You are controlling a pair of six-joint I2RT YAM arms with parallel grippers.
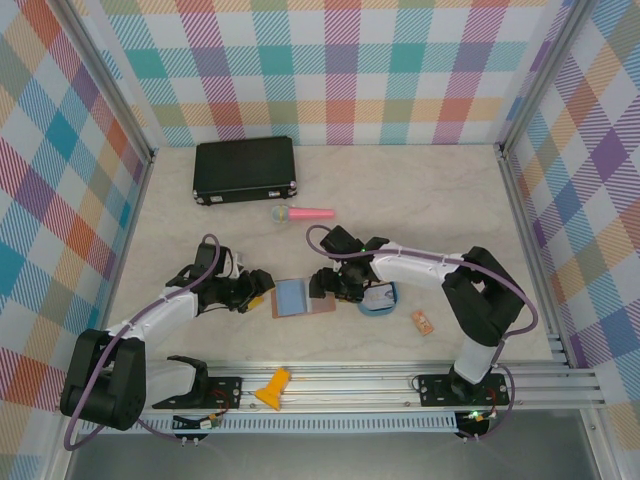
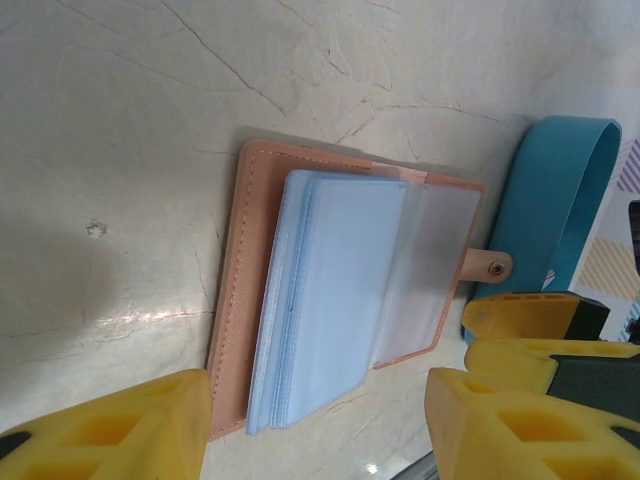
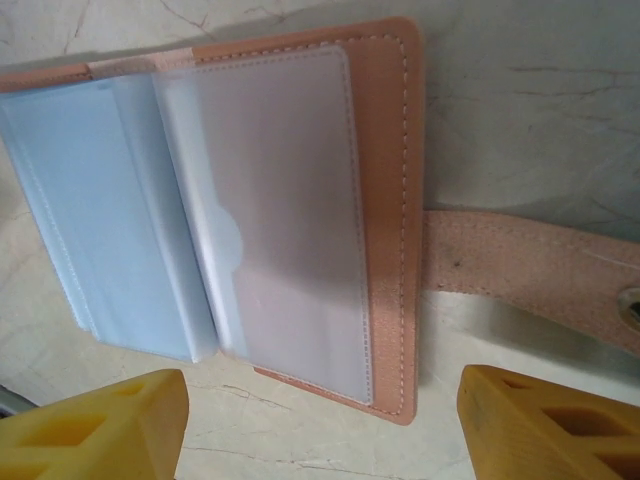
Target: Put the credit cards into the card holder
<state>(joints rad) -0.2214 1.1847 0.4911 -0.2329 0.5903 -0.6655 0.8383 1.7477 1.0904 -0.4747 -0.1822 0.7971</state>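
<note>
At the upper left of the top view a black case (image 1: 245, 168) lies shut on the desk (image 1: 450, 200), well apart from the rest. Lower down, the left fingers (image 1: 256, 296) sit just left of the card holder (image 1: 298, 297), too small there to judge their gap. The left wrist view shows them (image 2: 120, 430) standing apart in the bottom corners of the frame. One covers the holder's near corner, and I cannot tell whether it touches.

The card holder (image 2: 340, 290) lies open in the middle of the desk, between the two arms. The wrist views show its pale blue clear sleeves, its stitched pink leather and its strap with a snap. The sleeves are frosted, so I cannot tell whether any hold cards. In the right wrist view the strap (image 3: 530, 265) is cut off at the right edge.

A pink microphone (image 1: 303, 213) lies above the holder. The right fingers (image 1: 330, 288) are at the holder's right edge. Their own view shows them (image 3: 550, 420) apart, clamping nothing.

A blue tray (image 1: 383, 298) is half hidden under that wrist. A small tan piece (image 1: 422, 322) lies further right.
</note>
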